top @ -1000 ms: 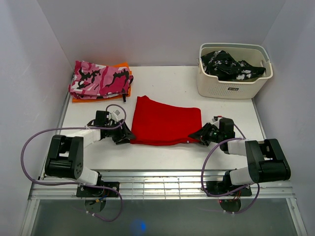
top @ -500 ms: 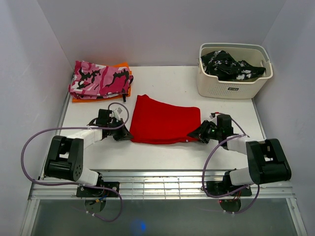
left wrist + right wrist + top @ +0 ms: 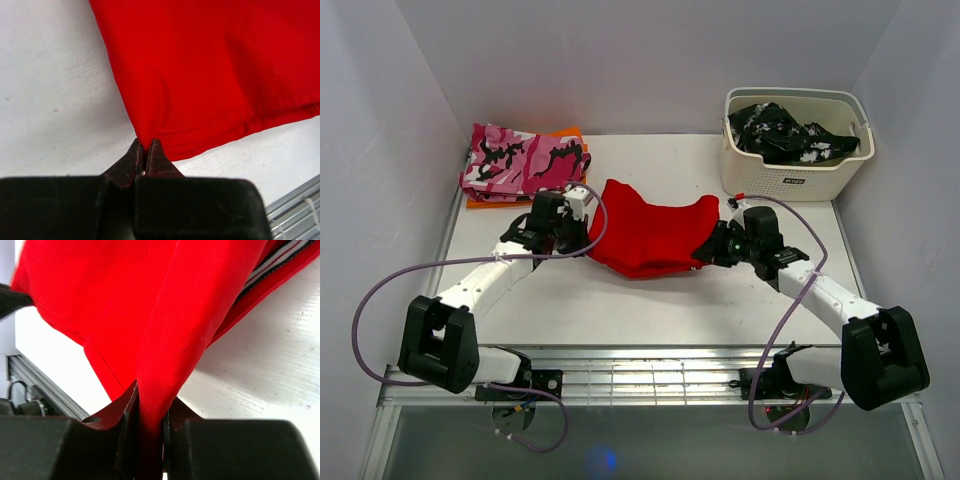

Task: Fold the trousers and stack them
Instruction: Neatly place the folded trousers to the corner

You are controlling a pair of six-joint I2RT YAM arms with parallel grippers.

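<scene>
Red fabric trousers (image 3: 655, 235) sag mid-way across the white counter (image 3: 650, 310), long axis running nine to three. The left hand (image 3: 578, 238) pinches their nine-o'clock corner; the right hand (image 3: 713, 247) clamps the three-o'clock corner, equally near.

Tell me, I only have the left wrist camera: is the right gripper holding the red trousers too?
Observer: Yes, the right gripper is shut on a fold at the right side of the trousers.
Operator: What else is on the table?
Observer: A pink camouflage garment lies at the far left, apart from the trousers.
Operator: And far right?
Observer: A white basket holding black-and-white clothing.
</scene>
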